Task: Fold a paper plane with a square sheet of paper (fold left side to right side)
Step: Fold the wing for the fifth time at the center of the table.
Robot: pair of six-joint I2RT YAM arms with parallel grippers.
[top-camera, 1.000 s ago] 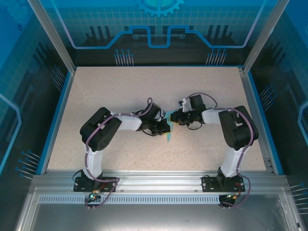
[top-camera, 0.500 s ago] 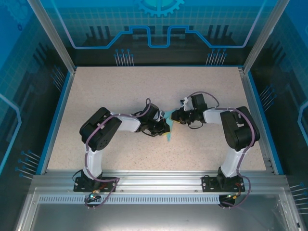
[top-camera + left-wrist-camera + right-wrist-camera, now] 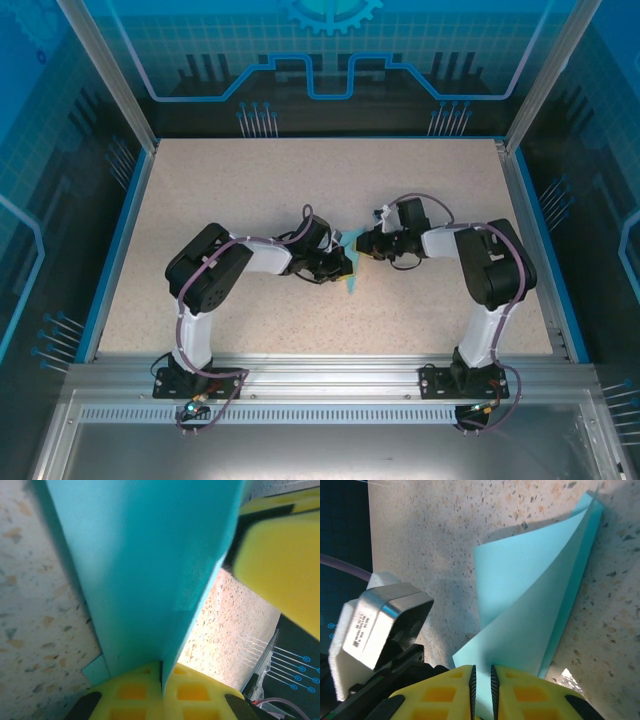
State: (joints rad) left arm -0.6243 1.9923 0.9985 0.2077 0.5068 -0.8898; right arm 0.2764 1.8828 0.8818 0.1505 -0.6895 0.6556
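Over the last second the right gripper (image 3: 481, 676) has barely narrowed its gap over the blue paper (image 3: 530, 595), and the left gripper (image 3: 161, 680) stays clamped on it, so the half-closed fold at mid-worktop (image 3: 250, 180) still needs flattening.

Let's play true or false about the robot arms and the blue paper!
1. The paper is folded, not a flat square. True.
2. The left fingers are open and empty. False: they are shut on the paper.
3. The right fingers pinch the paper too. False: they are slightly apart.
4. The fingers are red. False: they are yellow.
5. The table is plain white. False: it is speckled beige.
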